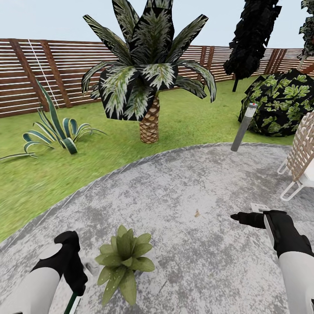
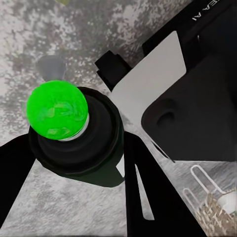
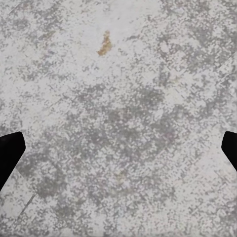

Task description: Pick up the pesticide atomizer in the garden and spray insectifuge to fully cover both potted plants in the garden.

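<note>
Mottled grey paving (image 1: 192,192) filled the lower half of the head view, curving against a green lawn (image 1: 39,174) that ran back to a brown slatted fence (image 1: 26,74) across the upper frame. A scaly-trunked palm (image 1: 149,78) rose at upper centre, a striped agave (image 1: 56,131) sat at middle left, and a grey lamp post (image 1: 243,126) leaned at middle right beside a dark leafy bush (image 1: 281,104). A white lattice chair (image 1: 301,161) cut into the right edge.

One potted plant (image 1: 124,261), a low rosette of pointed green leaves, stood on the paving at lower centre. Just to its left, the left gripper (image 1: 75,279) hung at the bottom of the frame. In the left wrist view that gripper (image 2: 74,143) was clamped on the pesticide atomizer (image 2: 76,143), a black cylinder capped by a bright green dot, its dark fingers (image 2: 143,197) pressed against the bottle's sides.

At lower right of the head view, the right gripper (image 1: 244,216) pointed toward frame centre above the paving. In the right wrist view its two dark fingertips (image 3: 10,153) sat at opposite edges, spread wide apart with bare paving between them.
</note>
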{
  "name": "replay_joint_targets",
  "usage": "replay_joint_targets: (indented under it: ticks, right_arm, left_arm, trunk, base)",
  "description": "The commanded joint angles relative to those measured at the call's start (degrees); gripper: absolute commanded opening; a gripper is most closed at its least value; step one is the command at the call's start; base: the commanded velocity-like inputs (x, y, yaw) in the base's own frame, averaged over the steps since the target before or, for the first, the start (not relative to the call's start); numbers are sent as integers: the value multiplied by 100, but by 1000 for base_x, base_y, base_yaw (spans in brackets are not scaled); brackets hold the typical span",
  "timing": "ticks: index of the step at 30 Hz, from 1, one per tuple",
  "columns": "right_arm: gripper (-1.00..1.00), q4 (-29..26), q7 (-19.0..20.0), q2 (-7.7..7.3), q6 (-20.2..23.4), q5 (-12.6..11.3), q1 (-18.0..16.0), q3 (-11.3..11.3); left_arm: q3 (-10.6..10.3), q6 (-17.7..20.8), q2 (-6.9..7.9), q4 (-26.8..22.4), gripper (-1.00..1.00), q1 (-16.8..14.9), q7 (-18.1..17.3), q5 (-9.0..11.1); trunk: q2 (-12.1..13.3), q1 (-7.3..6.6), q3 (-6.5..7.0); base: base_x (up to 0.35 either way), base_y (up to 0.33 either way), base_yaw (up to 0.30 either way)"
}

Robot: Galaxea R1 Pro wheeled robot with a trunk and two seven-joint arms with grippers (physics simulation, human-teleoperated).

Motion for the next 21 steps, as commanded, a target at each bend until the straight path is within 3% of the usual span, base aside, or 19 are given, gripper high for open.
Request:
replay_joint_targets:
  ticks: [1,7,14,21]
  right_arm:
    - [100,-6,52,3,16,60,-4,-16]
    - [100,-6,53,4,16,60,-4,-16]
    - [100,-6,51,7,16,60,-4,-16]
    - [100,-6,53,4,16,60,-4,-16]
  left_arm:
    - [21,42,0,35,-100,-4,-49,-48]
    - [54,69,13,15,-100,-10,-49,-47]
    - [63,80,290,-188,-100,-30,-49,-38]
    - [65,80,305,-485,-100,-37,-49,-31]
  trunk:
    - [-2,-1,-5]
    - [-2,-1,-5]
    - [-2,-1,-5]
    - [-2,-1,-5]
  base:
    - [0,0,0]
    - [0,0,0]
    - [0,0,0]
    - [0,0,0]
